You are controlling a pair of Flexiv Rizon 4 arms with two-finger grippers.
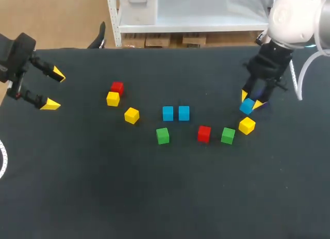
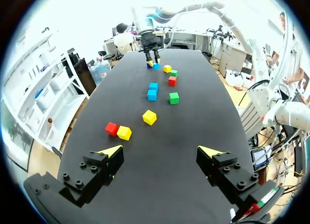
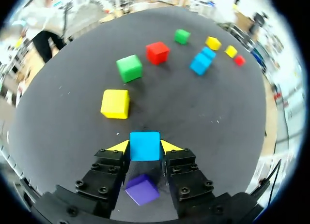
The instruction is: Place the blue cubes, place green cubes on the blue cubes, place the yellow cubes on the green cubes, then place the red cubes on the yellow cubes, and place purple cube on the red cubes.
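Note:
My right gripper (image 1: 251, 101) is shut on a blue cube (image 1: 247, 106), low over the table at the right. In the right wrist view that blue cube (image 3: 145, 145) sits between the yellow tips of the right gripper (image 3: 145, 146), and a purple cube (image 3: 142, 189) lies on the table under the fingers' bodies. Two more blue cubes (image 1: 167, 113) (image 1: 184, 113) stand side by side mid-table. In front of them are a green cube (image 1: 162, 136), a red cube (image 1: 204, 133), a second green cube (image 1: 228, 136) and a yellow cube (image 1: 246, 125). My left gripper (image 1: 54, 89) hangs open and holds nothing at the far left.
A red cube (image 1: 117, 87) touches a yellow cube (image 1: 113, 98) at centre-left, with another yellow cube (image 1: 131, 115) just right of them. The left wrist view shows its own left gripper (image 2: 161, 151) open above bare black table (image 2: 160, 185), short of these cubes.

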